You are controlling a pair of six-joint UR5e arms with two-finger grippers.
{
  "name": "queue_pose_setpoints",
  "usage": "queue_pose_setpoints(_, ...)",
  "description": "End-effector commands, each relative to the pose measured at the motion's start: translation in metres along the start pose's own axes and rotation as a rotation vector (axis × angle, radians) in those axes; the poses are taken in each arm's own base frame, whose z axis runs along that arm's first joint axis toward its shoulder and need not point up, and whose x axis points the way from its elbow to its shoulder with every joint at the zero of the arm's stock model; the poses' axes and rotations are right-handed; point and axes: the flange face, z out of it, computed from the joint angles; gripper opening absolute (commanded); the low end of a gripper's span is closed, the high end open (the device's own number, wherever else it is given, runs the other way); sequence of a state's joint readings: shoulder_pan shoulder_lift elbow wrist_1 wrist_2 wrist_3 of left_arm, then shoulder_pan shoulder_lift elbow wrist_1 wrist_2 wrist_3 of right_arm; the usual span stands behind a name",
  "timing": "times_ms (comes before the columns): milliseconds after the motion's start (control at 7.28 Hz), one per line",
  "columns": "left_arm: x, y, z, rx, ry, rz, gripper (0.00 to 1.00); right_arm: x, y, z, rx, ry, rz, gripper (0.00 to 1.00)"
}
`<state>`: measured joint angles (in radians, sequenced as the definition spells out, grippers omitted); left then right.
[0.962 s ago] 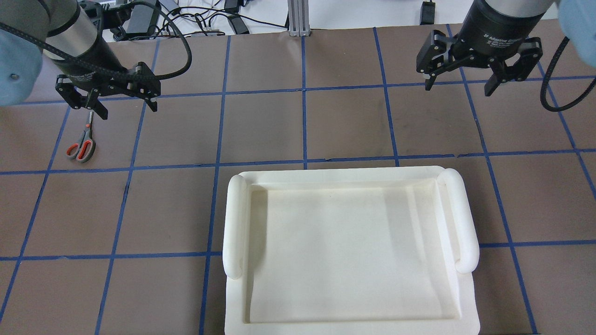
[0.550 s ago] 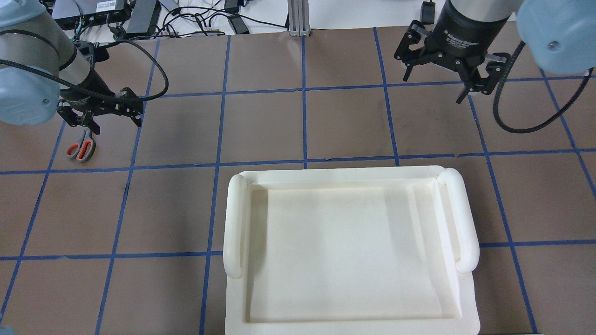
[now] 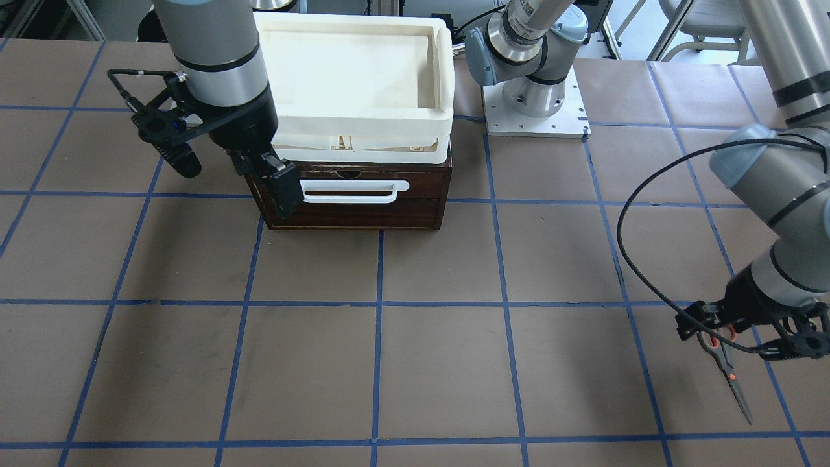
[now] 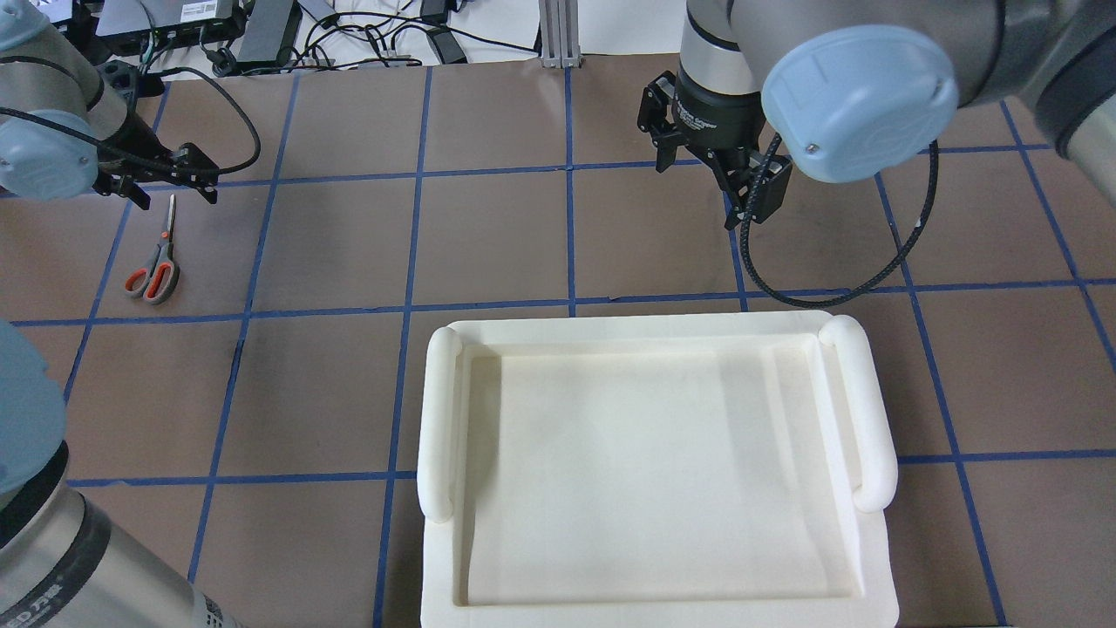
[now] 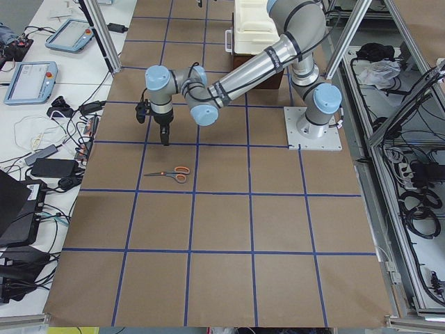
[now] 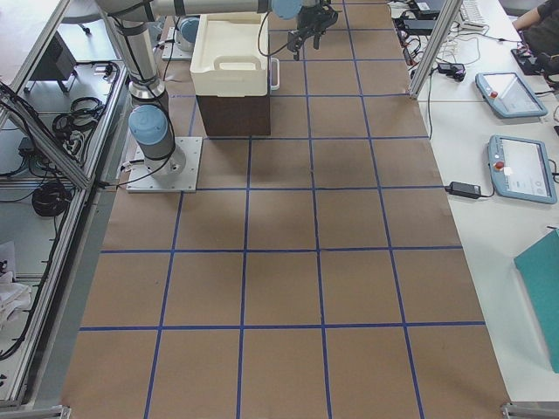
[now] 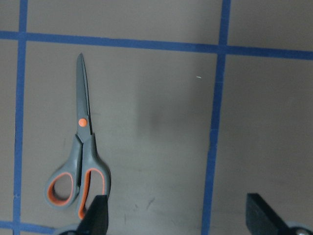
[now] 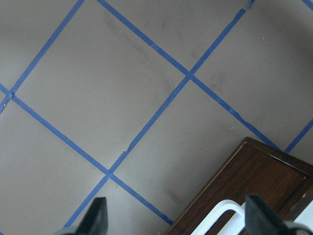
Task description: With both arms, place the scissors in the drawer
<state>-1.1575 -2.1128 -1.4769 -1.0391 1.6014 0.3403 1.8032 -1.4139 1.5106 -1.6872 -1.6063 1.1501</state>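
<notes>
The scissors (image 4: 153, 262) lie flat on the brown table at its left side, blades pointing away from me; they also show in the front view (image 3: 729, 370) and the left wrist view (image 7: 80, 147). My left gripper (image 4: 170, 187) is open and empty, low over the scissors, with its fingertips still clear of the table. The dark brown drawer (image 3: 350, 211) is shut, its white bar handle (image 3: 353, 191) facing the operators. My right gripper (image 3: 233, 178) is open and empty, in front of the drawer's corner near the handle's end (image 8: 220, 215).
A white foam-like tray (image 4: 658, 327) sits on top of the drawer cabinet and hides it in the overhead view. Blue tape lines grid the table. My left arm's base plate (image 3: 535, 120) stands beside the cabinet. Cables (image 4: 366, 35) lie past the far edge.
My right gripper has swung from the far right towards the table's middle, in front of the drawer, and turned. My left gripper has dropped lower over the scissors. Both stay open.
</notes>
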Motion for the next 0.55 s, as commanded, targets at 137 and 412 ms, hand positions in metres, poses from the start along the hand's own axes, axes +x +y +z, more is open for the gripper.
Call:
queue_pose_setpoints(137,-0.059,-0.008,0.067,-0.034,0.006,0.063,1.00,-0.030,0.036,0.047,-0.026,0.072,0.193,1.00)
queue_pose_setpoints(412,-0.076,0.004,0.088,-0.068,0.018,0.109,1.00,-0.037,0.039,0.066,-0.034,0.104,0.270,1.00)
